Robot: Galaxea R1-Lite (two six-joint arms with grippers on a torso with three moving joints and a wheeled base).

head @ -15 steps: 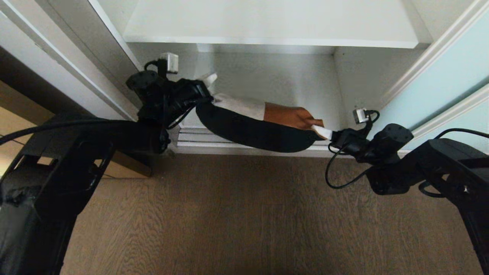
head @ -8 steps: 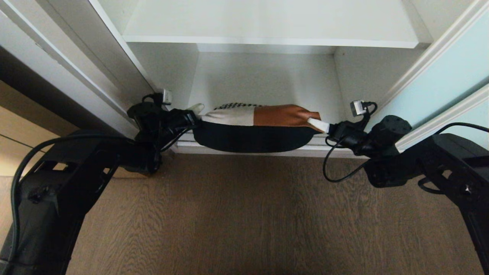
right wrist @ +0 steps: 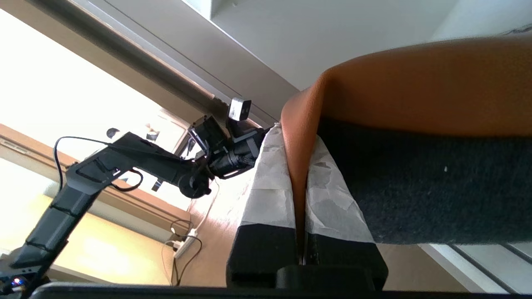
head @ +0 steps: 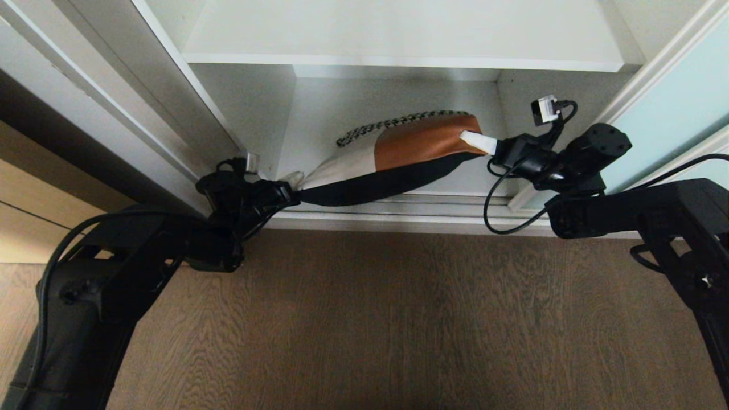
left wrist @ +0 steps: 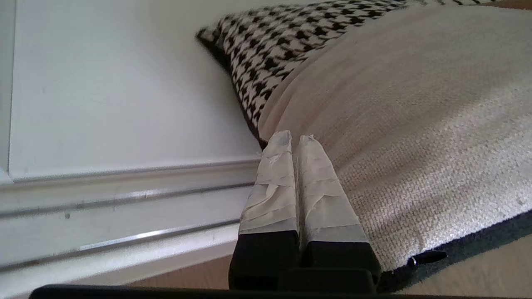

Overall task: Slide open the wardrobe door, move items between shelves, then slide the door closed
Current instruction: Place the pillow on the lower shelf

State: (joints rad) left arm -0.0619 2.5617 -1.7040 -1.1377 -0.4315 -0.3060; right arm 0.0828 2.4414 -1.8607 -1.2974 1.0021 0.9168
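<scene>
Tilted the cushion [head: 398, 156] right corner up in the last second, fingers of right gripper [head: 475, 140] and left gripper [head: 290, 181] pinching opposite corners, probably bound for the bottom shelf.

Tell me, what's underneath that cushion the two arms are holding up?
Below the cushion show the white bottom shelf and the silver door tracks. The shelf patch directly beneath it is covered.

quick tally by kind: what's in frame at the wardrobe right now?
Cushion: 1, pinched at opposite corners by both hands
Robot hands: 2, left hand and right hand
White shelves: 2, upper shelf and bottom shelf
Frosted sliding door: 1
Total: 6
</scene>
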